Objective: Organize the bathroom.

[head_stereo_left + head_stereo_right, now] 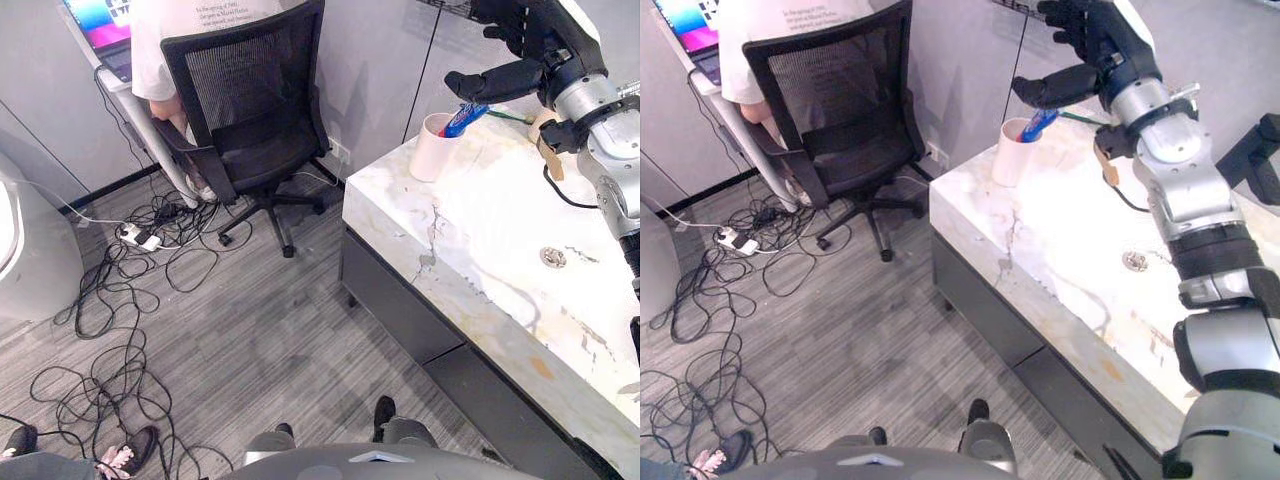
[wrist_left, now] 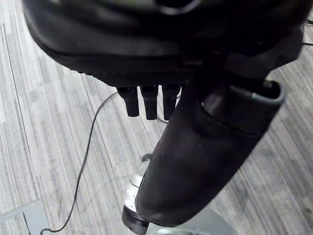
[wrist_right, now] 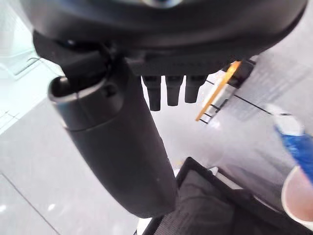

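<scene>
right hand point(image 1: 1080, 60) above the counter point(image 1: 1070, 240), fingers loose, holding nothing | blue tube, toothpaste maybe point(image 1: 1040, 124), sits tilted in the white cup point(image 1: 1012, 152) | left hand point(image 2: 195, 161) over the floor, fingers straight

1 marble tabletop point(image 1: 480, 240) stands at the right. At its far left corner stands 1 pale pink cup point(image 1: 433, 147), with 1 blue tube point(image 1: 464, 119) sticking out of it. 1 round metal drain point(image 1: 553, 258) sits in the tabletop. 1 black mesh office chair point(image 1: 250, 110) stands far left, and 1 person point(image 1: 165, 40) sits in it. 1 laptop point(image 1: 105, 25) is open at the far left. 1 white power strip point(image 1: 140, 236) lies on the floor among the cables.
</scene>
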Available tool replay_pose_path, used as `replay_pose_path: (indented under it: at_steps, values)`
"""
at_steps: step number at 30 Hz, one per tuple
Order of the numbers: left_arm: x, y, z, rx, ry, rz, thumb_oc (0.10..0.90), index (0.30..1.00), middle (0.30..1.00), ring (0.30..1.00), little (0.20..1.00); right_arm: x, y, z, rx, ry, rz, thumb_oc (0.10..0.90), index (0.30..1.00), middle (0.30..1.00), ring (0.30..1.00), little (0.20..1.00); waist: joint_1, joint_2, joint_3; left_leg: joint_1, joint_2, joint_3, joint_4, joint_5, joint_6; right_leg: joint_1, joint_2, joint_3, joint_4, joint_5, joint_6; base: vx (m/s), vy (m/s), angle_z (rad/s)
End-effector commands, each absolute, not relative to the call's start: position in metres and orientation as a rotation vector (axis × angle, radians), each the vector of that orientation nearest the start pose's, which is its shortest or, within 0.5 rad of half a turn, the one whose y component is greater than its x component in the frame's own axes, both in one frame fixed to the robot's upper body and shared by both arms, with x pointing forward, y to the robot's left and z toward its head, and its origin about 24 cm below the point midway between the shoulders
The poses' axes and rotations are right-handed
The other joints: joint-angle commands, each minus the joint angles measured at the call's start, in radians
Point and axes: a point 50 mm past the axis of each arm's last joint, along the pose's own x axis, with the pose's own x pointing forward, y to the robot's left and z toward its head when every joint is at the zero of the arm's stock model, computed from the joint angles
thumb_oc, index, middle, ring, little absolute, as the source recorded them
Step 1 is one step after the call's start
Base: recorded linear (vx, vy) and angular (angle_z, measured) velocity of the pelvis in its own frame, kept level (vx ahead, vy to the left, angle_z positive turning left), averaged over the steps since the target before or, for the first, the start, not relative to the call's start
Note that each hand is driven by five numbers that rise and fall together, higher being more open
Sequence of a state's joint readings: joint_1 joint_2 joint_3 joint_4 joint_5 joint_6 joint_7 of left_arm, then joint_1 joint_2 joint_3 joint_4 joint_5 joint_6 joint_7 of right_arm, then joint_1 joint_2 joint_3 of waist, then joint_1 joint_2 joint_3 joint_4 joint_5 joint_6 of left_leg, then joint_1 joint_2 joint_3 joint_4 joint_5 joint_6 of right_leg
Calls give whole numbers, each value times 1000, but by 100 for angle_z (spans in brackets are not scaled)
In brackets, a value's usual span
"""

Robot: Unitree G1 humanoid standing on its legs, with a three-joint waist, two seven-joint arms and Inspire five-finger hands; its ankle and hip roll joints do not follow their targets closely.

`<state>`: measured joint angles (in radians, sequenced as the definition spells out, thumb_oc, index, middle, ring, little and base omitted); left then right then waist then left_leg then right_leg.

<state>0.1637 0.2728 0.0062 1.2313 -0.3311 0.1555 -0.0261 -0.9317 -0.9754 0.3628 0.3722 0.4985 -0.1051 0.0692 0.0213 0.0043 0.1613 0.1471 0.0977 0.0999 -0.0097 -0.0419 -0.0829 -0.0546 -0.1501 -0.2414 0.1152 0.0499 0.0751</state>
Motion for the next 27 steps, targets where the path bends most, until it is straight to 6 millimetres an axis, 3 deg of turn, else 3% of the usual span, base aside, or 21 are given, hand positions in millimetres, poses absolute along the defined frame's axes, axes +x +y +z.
replay_pose_path:
  at_steps: [1,8,12,14,15,16,21,27]
  values:
    - [-23,286,-156,42,1583,413,800,900,900,900,900,318,-230,390,-437,-895,69,800,900,900,900,900,23,-70,-65,31,43,50,48,-65,-16,-23,-49,87,-16,-36,80,0,0,0]
    - [-24,287,-155,38,1590,423,800,900,900,900,900,300,-239,415,-457,-988,-38,800,900,900,900,900,13,-85,-81,30,47,59,42,-63,-16,-20,-37,89,-27,-37,79,2,3,-1]
    - [-24,287,-155,38,1590,423,800,900,900,900,900,300,-239,415,-457,-988,-38,800,900,900,900,900,13,-85,-81,30,47,59,42,-63,-16,-20,-37,89,-27,-37,79,-5,6,-1]
    - [-26,288,-155,38,1591,427,800,900,900,900,900,294,-250,422,-482,-999,-90,800,900,900,900,900,8,-91,-85,31,47,64,40,-62,-16,-20,-34,91,-31,-35,80,-46,48,-4]
    - [-28,290,-154,36,1581,450,800,900,900,900,900,284,-298,430,-599,-932,-333,800,900,900,900,900,-13,-112,-103,31,42,80,39,-68,-18,-21,-26,104,-56,-20,84,-49,46,-2]
    - [-28,290,-154,36,1581,450,800,900,900,900,900,284,-298,430,-599,-932,-333,800,900,900,900,900,-13,-112,-103,31,42,80,39,-68,-18,-21,-26,104,-56,-20,84,-57,55,-7]
    - [-17,295,-152,-10,1472,467,800,900,900,900,900,247,-396,414,-648,-759,-800,800,900,900,900,900,-58,-115,-109,49,39,115,32,-73,-18,-27,-13,132,-83,0,89,-27,6,-33]
    - [-11,294,-153,-49,1425,470,800,900,900,900,900,205,-459,382,-561,-610,-1109,800,900,900,900,900,-86,-105,-109,53,44,132,33,-63,-21,-31,-1,149,-92,2,85,-25,3,-23]
